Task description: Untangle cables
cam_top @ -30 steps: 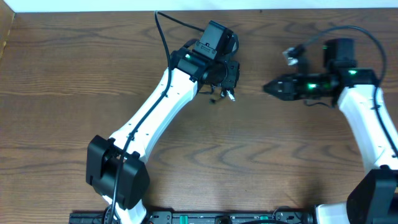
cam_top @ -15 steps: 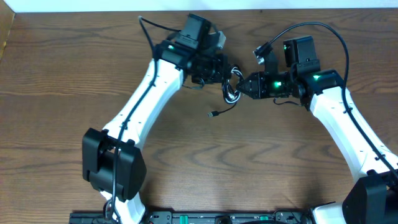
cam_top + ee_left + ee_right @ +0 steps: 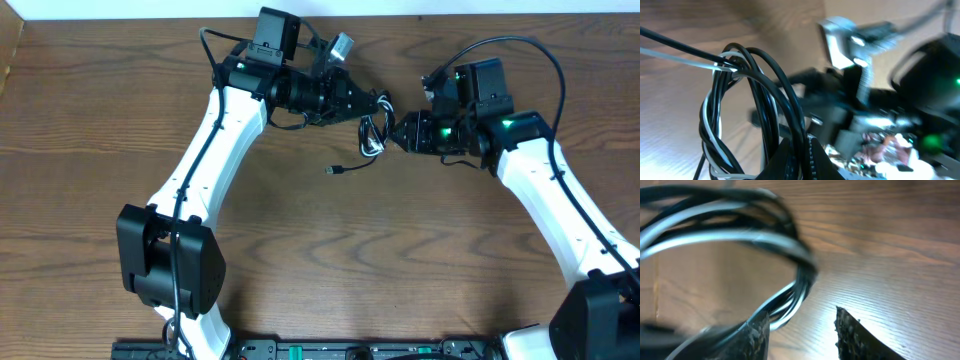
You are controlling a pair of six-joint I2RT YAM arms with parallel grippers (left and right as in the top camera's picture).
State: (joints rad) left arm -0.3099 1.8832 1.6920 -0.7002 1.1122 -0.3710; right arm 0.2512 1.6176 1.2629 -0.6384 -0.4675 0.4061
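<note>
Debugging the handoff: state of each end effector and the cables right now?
left end effector: shut on cable bundle.
right end effector: open, fingers apart beside the loops.
cable bundle: tangled, black and white loops hanging from left end effector.
black plug end: free, not gripped, trailing out from the bundle.

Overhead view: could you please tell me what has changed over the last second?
The right end effector swung left to the knotted black-and-white cable bundle, jaws now apart. The white left arm drew back leftward, and a thin black cable tail now trails loose over the brown wooden table. The left end effector stayed shut on the bundle.
</note>
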